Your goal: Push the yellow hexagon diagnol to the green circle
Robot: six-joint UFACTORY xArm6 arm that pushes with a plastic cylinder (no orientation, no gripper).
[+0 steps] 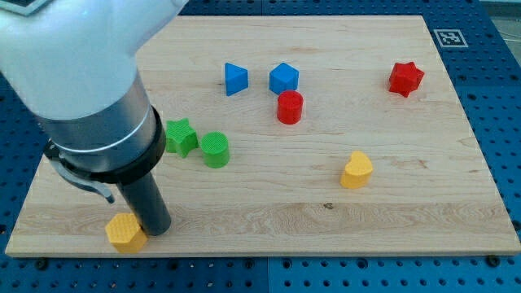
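The arm hides part of the green star

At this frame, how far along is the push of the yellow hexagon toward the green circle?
Done: my tip is at the yellow hexagon, on its right edge at the board's bottom left; I cannot tell whether they touch. In hand: lining up the push. Left: nearly all of it, since the green circle sits well up and to the right, beside the green star, with bare board between.
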